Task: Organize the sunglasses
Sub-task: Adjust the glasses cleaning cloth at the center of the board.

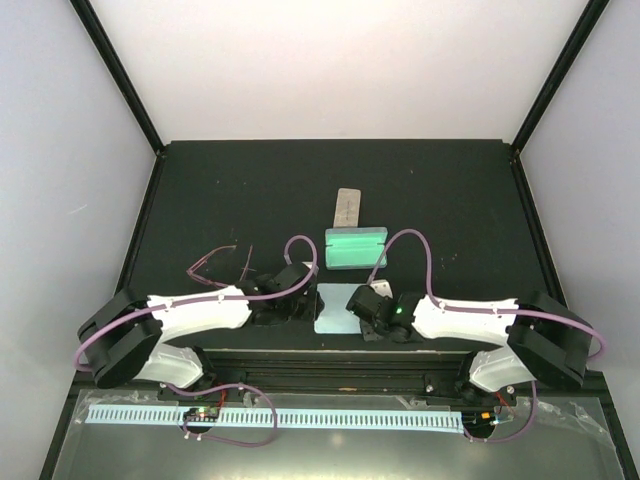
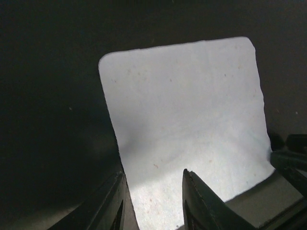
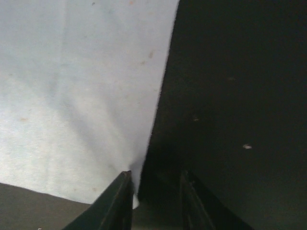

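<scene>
Two arms set the left pincer (image 1: 303,303) and right pincer (image 1: 358,306) flanking a light blue square cloth (image 1: 333,314) at the black counter's (image 1: 450,200) near edge; both stand narrowly parted, clamping nothing. Likely step: arranging the cloth; next, each must close on a near corner. Only the top view shows the thin reddish-pink wire-framed sunglasses (image 1: 213,264), toward the left edge, untouched; wrist views show finger placement at the cloth's edges.

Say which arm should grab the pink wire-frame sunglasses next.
Left, likely. The reddish-pink sunglasses lie on its side of the workspace, close to the left gripper, whose jaws are open. The right gripper sits across the light blue cloth, farther away.
</scene>
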Tool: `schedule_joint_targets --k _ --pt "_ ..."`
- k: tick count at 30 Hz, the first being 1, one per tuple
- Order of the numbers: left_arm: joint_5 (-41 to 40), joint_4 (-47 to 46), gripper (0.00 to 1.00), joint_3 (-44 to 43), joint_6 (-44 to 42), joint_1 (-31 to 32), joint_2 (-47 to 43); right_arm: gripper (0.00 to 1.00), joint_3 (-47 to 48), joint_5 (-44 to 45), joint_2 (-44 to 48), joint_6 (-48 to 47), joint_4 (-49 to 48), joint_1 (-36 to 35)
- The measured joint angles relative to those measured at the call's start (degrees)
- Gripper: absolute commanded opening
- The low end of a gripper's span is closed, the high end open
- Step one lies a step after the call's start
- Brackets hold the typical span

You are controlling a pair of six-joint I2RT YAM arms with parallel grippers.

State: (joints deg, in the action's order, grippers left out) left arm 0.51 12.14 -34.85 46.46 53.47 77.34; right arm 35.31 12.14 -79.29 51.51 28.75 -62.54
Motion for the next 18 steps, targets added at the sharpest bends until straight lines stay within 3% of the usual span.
schedule_joint_targets --k 6,18 --pt "-0.81 1.05 0.39 -1.68 -1.51 -2.58 1.36 0.34 2.67 3.80 0.72 -2.49 1.97 5.11" --pt "0.48 0.68 0.35 -6.12 -4.59 -8.94 10.69 0.30 7.32 4.28 -8.72 -12.48 -8.22 12.24"
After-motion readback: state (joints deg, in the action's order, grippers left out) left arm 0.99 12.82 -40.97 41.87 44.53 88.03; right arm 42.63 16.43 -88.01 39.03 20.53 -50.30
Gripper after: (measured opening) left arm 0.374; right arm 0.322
